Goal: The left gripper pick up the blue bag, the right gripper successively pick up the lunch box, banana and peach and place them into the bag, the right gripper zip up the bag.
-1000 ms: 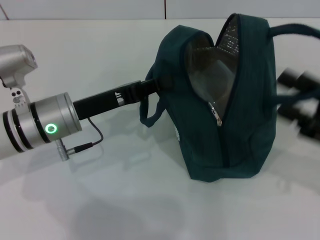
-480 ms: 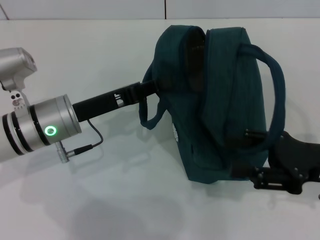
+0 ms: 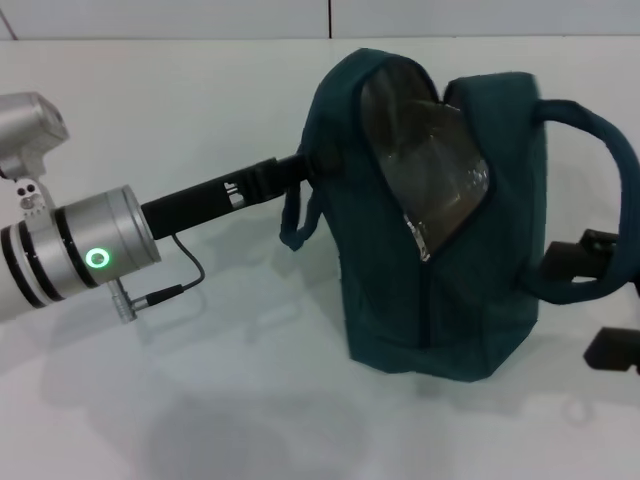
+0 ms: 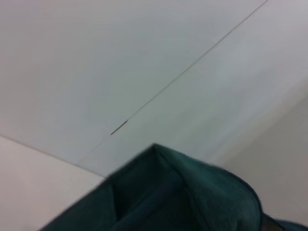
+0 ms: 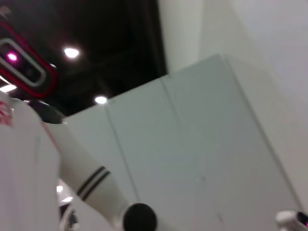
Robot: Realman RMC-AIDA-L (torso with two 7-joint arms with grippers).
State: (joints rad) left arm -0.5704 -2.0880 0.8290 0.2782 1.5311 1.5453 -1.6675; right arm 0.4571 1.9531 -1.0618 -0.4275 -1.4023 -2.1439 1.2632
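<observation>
The blue bag (image 3: 440,230) stands on the white counter (image 3: 200,400), mouth partly open with the lunch box (image 3: 430,170) showing inside. The left gripper (image 3: 305,168) has its jaws clamped on the bag's rim. The right gripper (image 3: 605,300) sits beside the bag's far handle; its jaws stand part open. Zipping seems next: reach the zip pull.

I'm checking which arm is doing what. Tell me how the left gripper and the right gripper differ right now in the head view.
The left gripper reaches in from the left and meets the upper left edge of the blue bag; the right gripper sits low at the bag's right side, by its looped handle. The left arm's silver, green-lit wrist shows fully; the right is mostly cut off. Both are black.
</observation>
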